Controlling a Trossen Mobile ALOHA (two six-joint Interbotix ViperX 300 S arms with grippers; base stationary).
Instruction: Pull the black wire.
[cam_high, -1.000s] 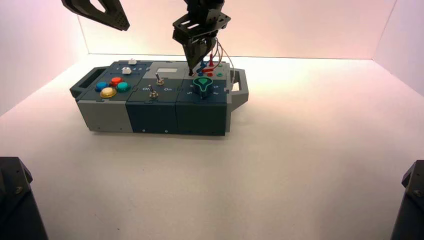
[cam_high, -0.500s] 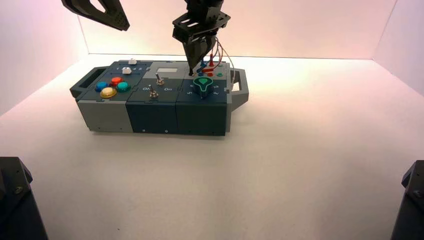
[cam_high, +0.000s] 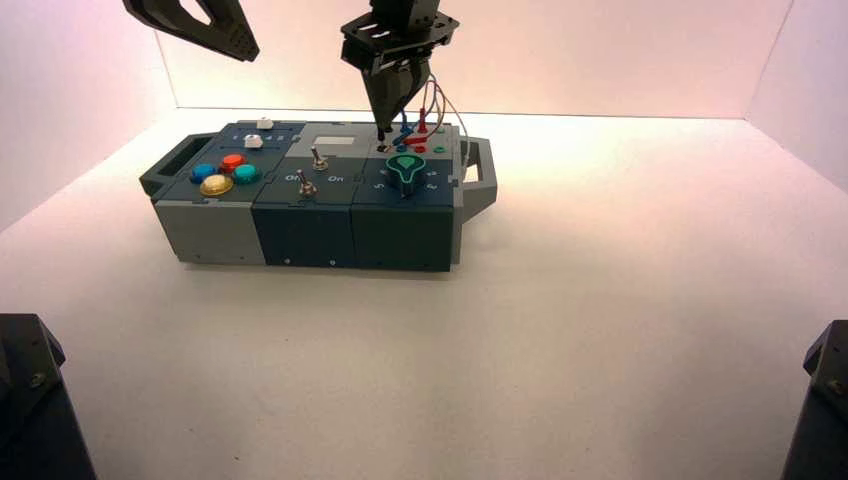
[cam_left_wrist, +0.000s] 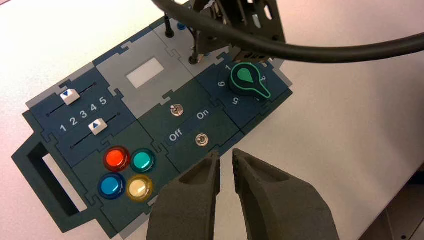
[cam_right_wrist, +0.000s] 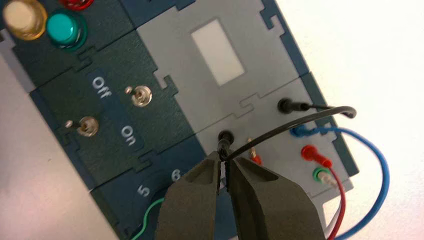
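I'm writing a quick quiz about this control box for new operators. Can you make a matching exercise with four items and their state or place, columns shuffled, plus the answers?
Items:
1. right gripper
2. left gripper
3. black wire
4. green knob

States:
A. arches between two sockets on the grey panel
B. shut on a black plug
C. sits among printed numbers
D. hangs over the box's front edge, gripping nothing

Pairs: 1-B, 2-D, 3-A, 4-C

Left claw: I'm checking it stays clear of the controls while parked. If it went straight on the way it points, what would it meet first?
Judging by the left wrist view, the left claw, slightly open, points at the box's lower toggle switch between "Off" and "On". Depth is unclear.
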